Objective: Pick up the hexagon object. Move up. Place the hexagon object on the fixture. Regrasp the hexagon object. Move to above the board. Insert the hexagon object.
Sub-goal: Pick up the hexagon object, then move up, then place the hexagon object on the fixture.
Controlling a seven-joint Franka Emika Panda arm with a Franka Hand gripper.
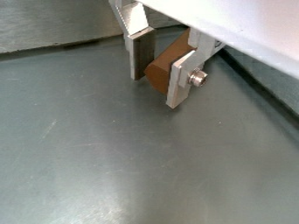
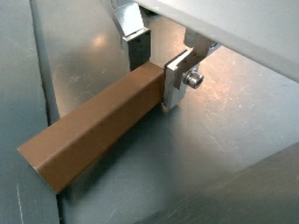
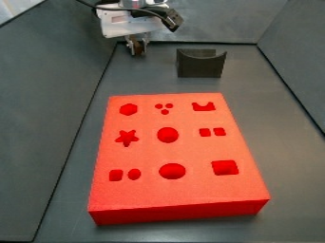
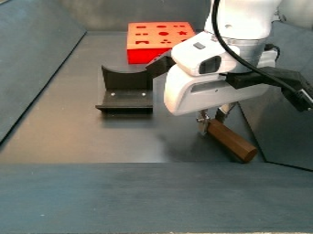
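The hexagon object [image 2: 87, 140] is a slim brown peg lying low over the grey floor, seen short in a wrist view [image 1: 160, 68] and at the right in a side view [image 4: 235, 143]. My gripper [image 2: 156, 84] straddles one end of it, and both silver fingers sit against its sides. That gripper [image 4: 208, 119] hangs at the peg's nearer end, and at the far end of the floor in a side view [image 3: 136, 46]. The dark fixture [image 3: 200, 63] stands beside it, apart [image 4: 126, 90]. The red board [image 3: 191, 190] lies further off [image 4: 159, 37].
Grey metal walls enclose the floor on all sides. A seam in the floor [image 2: 47, 105] runs beside the peg. The arm's white body [image 4: 202, 78] and black cables [image 4: 287, 91] hang over the right part of the floor.
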